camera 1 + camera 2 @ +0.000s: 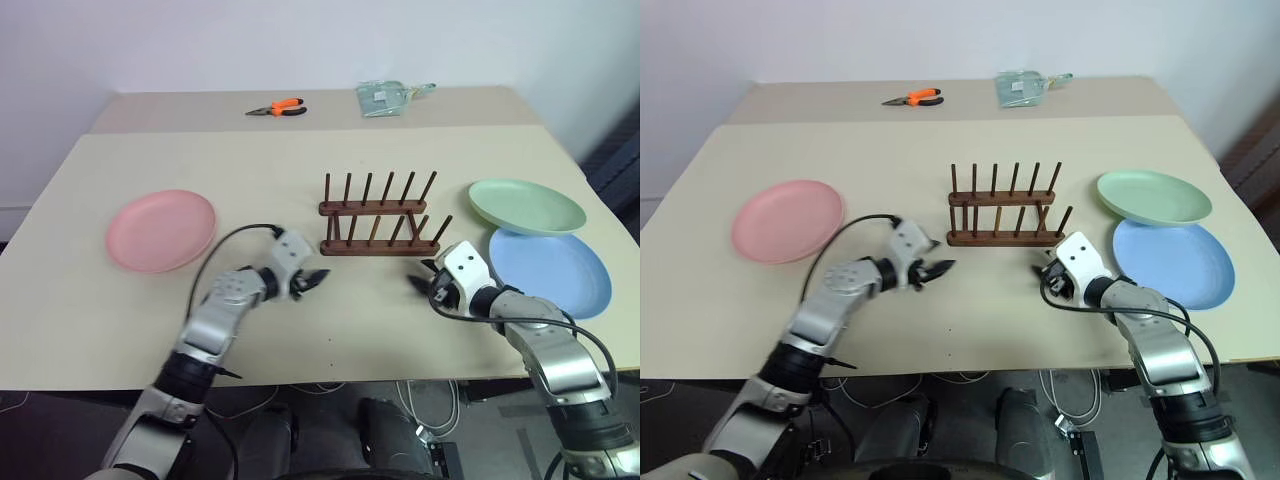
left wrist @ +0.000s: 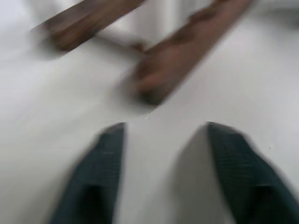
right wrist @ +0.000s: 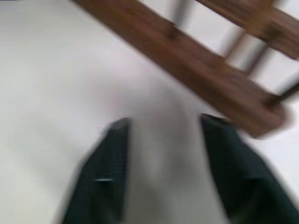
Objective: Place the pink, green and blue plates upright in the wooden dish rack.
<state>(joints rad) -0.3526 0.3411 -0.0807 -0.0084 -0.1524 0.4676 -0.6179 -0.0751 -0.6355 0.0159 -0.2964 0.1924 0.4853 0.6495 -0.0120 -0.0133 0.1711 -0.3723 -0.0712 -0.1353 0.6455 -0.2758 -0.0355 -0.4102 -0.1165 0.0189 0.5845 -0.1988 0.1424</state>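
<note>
The wooden dish rack point(image 1: 378, 215) stands empty at the table's middle. A pink plate point(image 1: 161, 230) lies flat far to its left. On the right lies the green plate point(image 1: 526, 206), its near rim overlapping the blue plate point(image 1: 549, 271) in front of it. My left gripper point(image 1: 316, 278) hovers low just in front of the rack's left end, open, and the left wrist view shows bare table between its fingers point(image 2: 100, 177). Near the rack's right end my right gripper point(image 1: 420, 280) is open too, empty, with the rack's rail point(image 3: 201, 70) close ahead.
Orange-handled pliers point(image 1: 277, 108) and a clear plastic bag point(image 1: 385, 98) lie on the far table behind. The table's front edge point(image 1: 330, 380) runs just below my arms. Bare tabletop lies between the pink plate and the rack.
</note>
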